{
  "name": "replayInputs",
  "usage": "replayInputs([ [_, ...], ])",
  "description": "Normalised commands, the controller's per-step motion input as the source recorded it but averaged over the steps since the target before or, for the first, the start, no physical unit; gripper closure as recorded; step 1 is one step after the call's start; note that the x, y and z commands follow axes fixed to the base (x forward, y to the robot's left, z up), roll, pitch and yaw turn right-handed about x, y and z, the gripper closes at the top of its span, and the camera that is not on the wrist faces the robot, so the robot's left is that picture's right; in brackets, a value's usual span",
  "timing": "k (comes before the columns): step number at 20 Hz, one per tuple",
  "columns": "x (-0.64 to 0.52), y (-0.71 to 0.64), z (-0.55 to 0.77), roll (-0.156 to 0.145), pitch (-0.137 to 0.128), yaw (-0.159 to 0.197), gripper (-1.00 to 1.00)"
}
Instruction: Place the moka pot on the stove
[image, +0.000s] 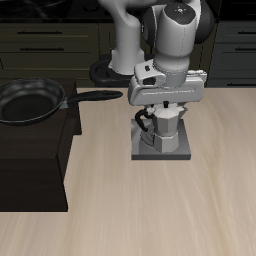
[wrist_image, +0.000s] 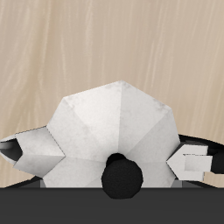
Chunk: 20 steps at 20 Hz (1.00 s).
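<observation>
The silver faceted moka pot (image: 164, 126) is upright over the middle of the flat dark-grey stove (image: 146, 153), its base at the burner; I cannot tell whether it touches. My gripper (image: 163, 110) comes down from above and is shut on the pot's upper part. In the wrist view the pot's lid (wrist_image: 112, 118) with its black knob (wrist_image: 121, 175) fills the space between the spout and the handle.
A black frying pan (image: 28, 100) lies on a large black cabinet block (image: 35, 160) beside the stove, its handle (image: 95, 97) pointing toward my gripper. Light wooden table (image: 200, 210) surrounds the stove.
</observation>
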Motion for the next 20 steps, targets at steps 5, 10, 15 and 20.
replayInputs([
  [5, -0.19, -0.02, 0.02, 0.017, -0.035, 0.018, 1.00],
  [10, -0.12, -0.09, -0.05, -0.002, 0.009, -0.015, 1.00],
  [15, -0.14, 0.01, -0.08, 0.012, 0.005, 0.013, 1.00],
  [20, -0.07, -0.01, -0.07, 0.003, 0.013, -0.009, 1.00],
])
